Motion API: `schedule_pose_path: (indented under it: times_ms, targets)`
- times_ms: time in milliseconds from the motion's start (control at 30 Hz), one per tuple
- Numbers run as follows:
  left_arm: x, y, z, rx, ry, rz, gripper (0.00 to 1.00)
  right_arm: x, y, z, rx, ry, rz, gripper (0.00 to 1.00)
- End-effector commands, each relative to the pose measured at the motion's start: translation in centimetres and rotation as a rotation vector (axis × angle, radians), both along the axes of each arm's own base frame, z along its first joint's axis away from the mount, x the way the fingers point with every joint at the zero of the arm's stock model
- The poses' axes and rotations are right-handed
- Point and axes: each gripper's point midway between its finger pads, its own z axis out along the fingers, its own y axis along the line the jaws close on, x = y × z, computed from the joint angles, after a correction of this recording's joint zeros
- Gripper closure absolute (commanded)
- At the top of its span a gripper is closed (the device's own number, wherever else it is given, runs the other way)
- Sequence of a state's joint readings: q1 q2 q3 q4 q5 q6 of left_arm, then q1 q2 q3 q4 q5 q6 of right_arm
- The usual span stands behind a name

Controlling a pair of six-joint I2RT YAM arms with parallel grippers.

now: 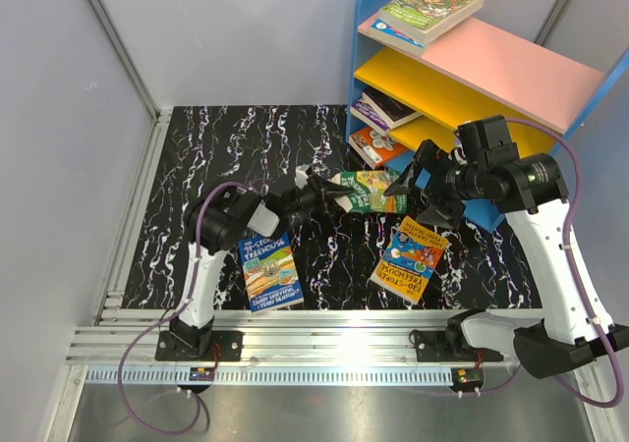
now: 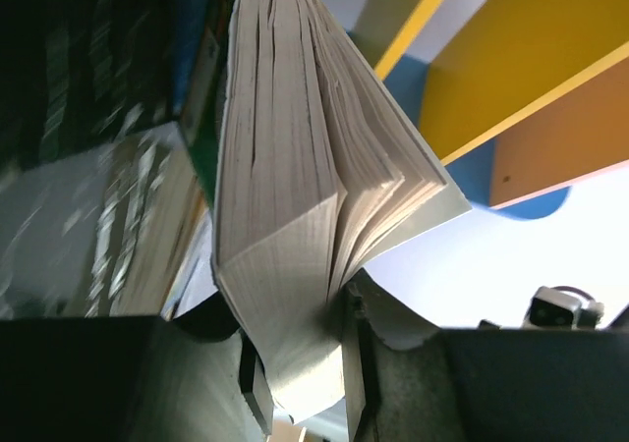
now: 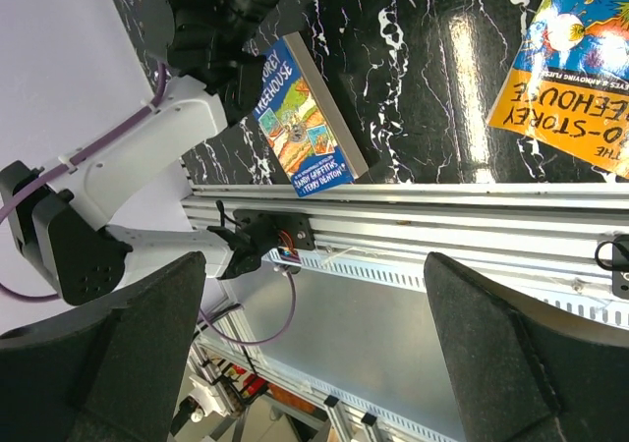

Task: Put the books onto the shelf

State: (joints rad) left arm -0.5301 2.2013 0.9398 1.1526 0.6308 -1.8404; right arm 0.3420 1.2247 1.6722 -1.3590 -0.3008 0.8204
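Grip first: found left hand (image 2: 305, 388) closed narrow on the green book (image 2: 295, 196), fingers (image 2: 356, 373) pinching the bottom of its page block, pages fanned loose above the pinch. Saw that same green book (image 1: 371, 192) carried clear of the black marbled surface (image 1: 216, 157), out past the left hand (image 1: 329, 192) and between the two arms. Found right hand (image 1: 418, 198) spread wide and holding nothing, just beside the book's far end; could not tell whether it touched. Confirmed from its own wrist camera: right hand (image 3: 314, 363) with dark fingers (image 3: 108, 363) far apart, nothing between them, aimed down at the metal rail (image 3: 413, 231). Spotted a blue book (image 1: 269, 273) flat on the surface beside the left arm, near the front edge, and an orange book (image 1: 413, 260) flat under the right hand. Farther out, at the far right corner, located the shelf (image 1: 371, 10): stacked books (image 1: 429, 8) on the pink top board (image 1: 511, 64), a dark-covered book (image 1: 385, 108) under the upper yellow board (image 1: 432, 88), and an orange-covered book (image 1: 378, 145) lower down.
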Motion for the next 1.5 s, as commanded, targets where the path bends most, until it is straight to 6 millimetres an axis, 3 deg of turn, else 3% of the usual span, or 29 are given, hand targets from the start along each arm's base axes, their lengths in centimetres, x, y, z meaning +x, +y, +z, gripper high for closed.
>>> schedule_pose_path:
  times_ms: [0, 33, 133, 233, 533, 700, 767, 900, 933, 1000, 1033, 1067, 1100, 1133, 1233, 1267, 1333, 1367, 1433, 1467]
  targets:
    - [1.4, 0.7, 13.9, -0.368, -0.480, 0.085, 1.00, -1.9, -1.0, -0.3, -0.035, 0.060, 0.012, 0.00]
    - [2.2, 0.5, 13.1, -0.373, -0.450, 0.099, 1.00, -1.7, -0.9, -0.6, -0.037, 0.066, 0.018, 0.00]
    - [3.8, 0.2, 14.4, -0.421, -0.467, 0.125, 1.00, -1.4, -0.7, -0.7, -0.032, 0.074, 0.025, 0.00]
    - [5.9, 0.0, 13.5, -0.448, -0.427, 0.168, 1.00, -0.7, -0.5, -0.7, -0.033, 0.076, 0.037, 0.00]
    - [9.4, 0.4, 11.4, -0.439, -0.423, 0.315, 1.00, 0.4, -0.3, -1.4, -0.024, 0.093, 0.051, 0.00]
    - [12.9, 0.3, 11.5, -0.448, -0.427, 0.427, 1.00, 0.5, -0.2, -2.2, -0.015, 0.114, 0.056, 0.00]
    - [14.4, -0.3, 10.6, -0.402, -0.405, 0.453, 1.00, 0.3, -0.2, -2.6, -0.015, 0.124, 0.054, 0.00]
    - [16.9, -2.1, 9.7, -0.327, -0.364, 0.466, 0.76, 0.1, -0.3, -3.3, -0.010, 0.140, 0.043, 0.00]
    - [17.4, -2.6, 10.6, -0.334, -0.375, 0.463, 0.67, 0.0, -0.3, -3.4, -0.008, 0.141, 0.043, 0.00]
    - [18.6, -4.3, 8.2, -0.263, -0.298, 0.458, 0.60, -0.1, -0.3, -3.6, -0.004, 0.148, 0.038, 0.00]
    - [18.8, -4.4, 9.5, -0.281, -0.321, 0.460, 0.55, 0.0, -0.4, -3.7, -0.003, 0.150, 0.036, 0.00]
    - [19.3, -5.4, 8.7, -0.244, -0.285, 0.438, 0.29, -0.1, -0.4, -3.8, -0.001, 0.151, 0.034, 0.00]
    - [19.4, -5.8, 7.3, -0.210, -0.251, 0.423, 0.29, -0.1, -0.4, -3.8, 0.000, 0.151, 0.035, 0.00]
    - [19.5, -6.0, 8.0, -0.212, -0.268, 0.416, 0.01, 0.0, -0.4, -3.8, 0.001, 0.151, 0.034, 0.00]
    - [18.7, -6.2, 7.7, -0.191, -0.253, 0.376, 0.01, 0.0, -0.6, -3.7, -0.001, 0.148, 0.030, 0.00]
    - [18.0, -5.7, 6.0, -0.162, -0.223, 0.369, 0.01, -0.1, -0.6, -3.8, -0.001, 0.148, 0.032, 0.00]
    - [17.0, -4.8, 7.2, -0.164, -0.218, 0.364, 0.01, -0.1, -0.5, -4.1, 0.002, 0.149, 0.033, 0.00]
    - [16.0, -4.2, 4.8, -0.120, -0.174, 0.352, 0.01, -0.1, -0.5, -4.1, 0.008, 0.151, 0.032, 0.00]
    - [15.0, -3.4, 5.4, -0.093, -0.176, 0.324, 0.01, 0.0, -0.3, -4.4, 0.019, 0.153, 0.035, 0.00]
    - [14.5, -2.9, 4.4, -0.055, -0.146, 0.283, 0.01, 0.0, -0.3, -4.4, 0.023, 0.155, 0.035, 0.00]
